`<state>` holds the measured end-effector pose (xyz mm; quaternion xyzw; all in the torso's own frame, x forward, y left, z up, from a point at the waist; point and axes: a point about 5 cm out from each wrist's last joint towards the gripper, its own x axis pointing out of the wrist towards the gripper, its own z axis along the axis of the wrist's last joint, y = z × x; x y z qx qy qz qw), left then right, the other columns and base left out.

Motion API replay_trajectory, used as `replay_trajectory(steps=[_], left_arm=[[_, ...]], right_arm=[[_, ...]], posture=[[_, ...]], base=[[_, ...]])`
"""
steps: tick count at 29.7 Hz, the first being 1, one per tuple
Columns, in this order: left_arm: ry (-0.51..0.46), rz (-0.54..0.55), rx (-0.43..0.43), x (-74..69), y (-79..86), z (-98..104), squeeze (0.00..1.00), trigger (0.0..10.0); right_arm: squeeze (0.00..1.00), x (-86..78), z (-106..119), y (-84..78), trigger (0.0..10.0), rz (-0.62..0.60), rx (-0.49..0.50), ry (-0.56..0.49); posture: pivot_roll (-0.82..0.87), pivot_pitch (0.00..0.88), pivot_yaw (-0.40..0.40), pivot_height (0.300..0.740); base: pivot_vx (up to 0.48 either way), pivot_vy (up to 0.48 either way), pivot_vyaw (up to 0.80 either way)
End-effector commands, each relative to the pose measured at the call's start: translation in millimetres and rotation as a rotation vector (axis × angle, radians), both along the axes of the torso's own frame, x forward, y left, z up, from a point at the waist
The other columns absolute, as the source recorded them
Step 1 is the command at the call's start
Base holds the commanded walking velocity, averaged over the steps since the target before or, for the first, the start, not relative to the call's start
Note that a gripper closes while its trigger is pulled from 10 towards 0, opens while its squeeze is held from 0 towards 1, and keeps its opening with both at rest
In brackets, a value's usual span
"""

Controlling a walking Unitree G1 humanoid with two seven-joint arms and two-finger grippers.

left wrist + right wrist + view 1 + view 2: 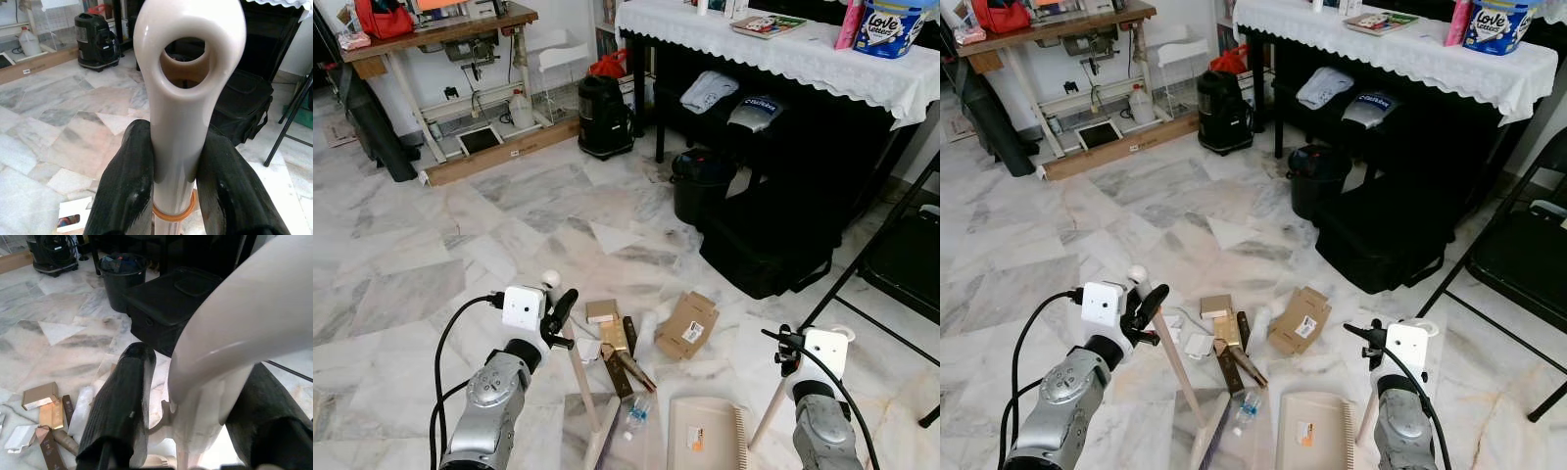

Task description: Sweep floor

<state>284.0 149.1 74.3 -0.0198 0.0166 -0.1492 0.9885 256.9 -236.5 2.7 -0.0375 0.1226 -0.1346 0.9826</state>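
Marble floor (431,255) runs pale and veined across the room; at the far right a black-framed table (783,59) under a white lace cloth carries a blue pack reading "Love" (893,24), with the smaller word beneath too small to be sure of; below it sit a black bag (773,245) and a black bin (702,184), and further left a black vacuum (605,116) stands by a workbench (440,34); a folding chair (901,255) is cut off at the right edge. Broom (582,392) stands nearly upright, its cream handle leaning so the top points up and toward the robot's left and its long axis drops toward the near right, where the head is cut off by the frame edge; left gripper (173,171) is pressed onto the handle just below its looped end, above an orange ring. Dustpan (707,433) lies flat on the floor near the robot, its comb edge to the right, its near end cut off, and its orange label unreadable; its pale handle (769,411) rises toward the right gripper (195,396), whose fingers (120,406) are open around it. Litter (626,343) lies just ahead of the pan: a flattened carton with a white label too small to read, small boxes, and a clear bottle with a blue cap.
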Motion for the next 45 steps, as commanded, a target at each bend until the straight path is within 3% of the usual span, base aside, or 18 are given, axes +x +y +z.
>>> replay_trajectory(steps=[1,22,23,33,45], left_arm=[[-0.017,-0.002,0.018,2.9,1.3,4,0.00,10.0],[-0.019,0.003,0.018,3.2,1.2,4,0.00,10.0],[-0.021,0.002,0.017,3.5,0.9,5,0.00,10.0],[-0.026,0.006,0.020,3.7,2.8,5,0.00,10.0],[-0.032,0.008,0.021,3.8,2.5,7,0.00,10.0]], right_arm=[[0.00,2.0,1,5.2,0.0,0.025,-0.004,-0.005],[0.00,11.2,15,2.4,0.0,0.006,0.006,-0.105],[0.00,14.1,20,1.0,10.0,-0.019,0.008,-0.136],[0.00,22.5,33,-0.1,10.0,-0.049,0.018,-0.219],[0.00,20.8,27,2.9,10.0,-0.078,0.075,-0.212]], posture=[[0.09,0.000,0.037,0.740],[0.08,0.000,0.036,0.740],[0.08,0.000,0.037,0.740],[0.08,0.000,0.038,0.740],[0.09,0.000,0.039,0.740]], base=[[0.000,0.000,0.00],[0.000,0.000,0.00],[0.000,0.000,0.00],[0.000,0.000,0.00],[0.000,0.000,0.00]])
